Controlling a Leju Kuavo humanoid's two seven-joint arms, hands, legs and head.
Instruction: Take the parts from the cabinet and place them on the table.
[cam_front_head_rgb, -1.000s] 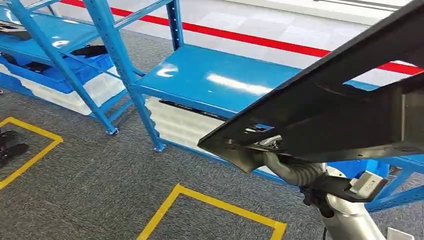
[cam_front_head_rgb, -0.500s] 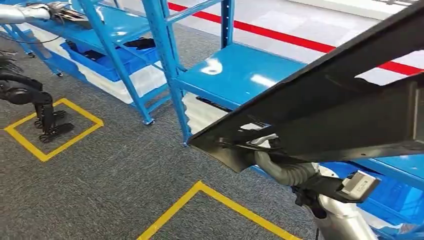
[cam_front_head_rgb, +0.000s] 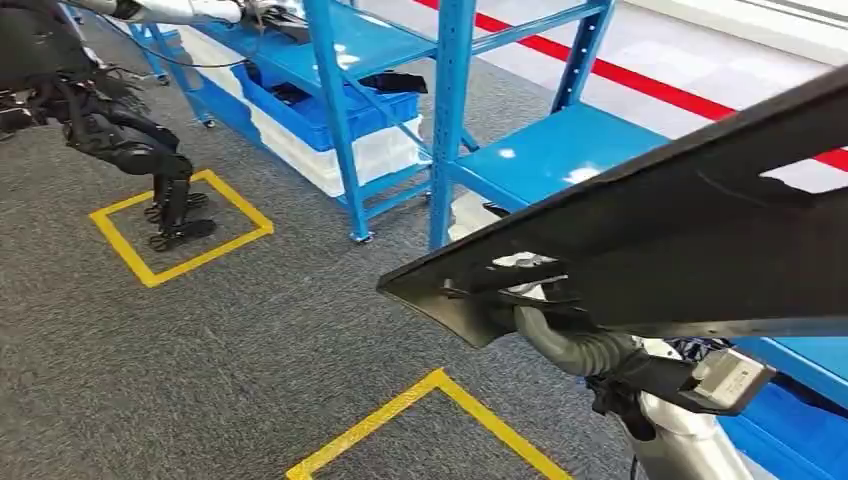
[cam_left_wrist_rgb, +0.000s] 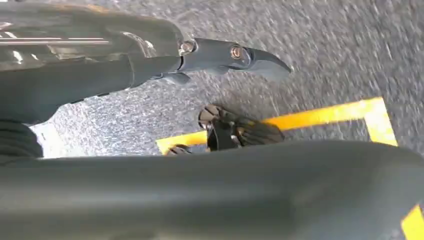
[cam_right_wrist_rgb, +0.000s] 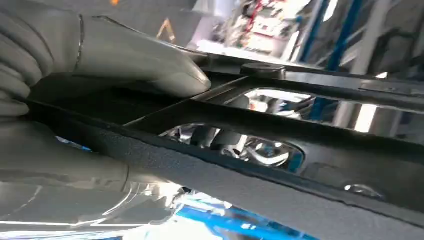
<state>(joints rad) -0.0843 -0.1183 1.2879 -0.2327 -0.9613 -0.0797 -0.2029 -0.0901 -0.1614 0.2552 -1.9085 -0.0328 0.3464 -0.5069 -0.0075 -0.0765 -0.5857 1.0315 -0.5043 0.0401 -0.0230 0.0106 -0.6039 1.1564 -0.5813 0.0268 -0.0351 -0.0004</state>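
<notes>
Black panel (cam_front_head_rgb: 660, 240) — a long, flat part held up off the grey carpet (cam_front_head_rgb: 230, 340), slanting across in front of the blue shelving (cam_front_head_rgb: 450, 120). Right hand (cam_right_wrist_rgb: 75, 80) grips its near edge, thumb pressed on top. Left hand (cam_left_wrist_rgb: 220, 55) hangs over the carpet — whether its fingers are spread or curled cannot be told.

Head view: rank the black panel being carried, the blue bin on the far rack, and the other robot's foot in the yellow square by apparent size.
1. Black panel, largest, but it sits closest to the camera.
2. Blue bin.
3. Other robot's foot, smallest.
</notes>
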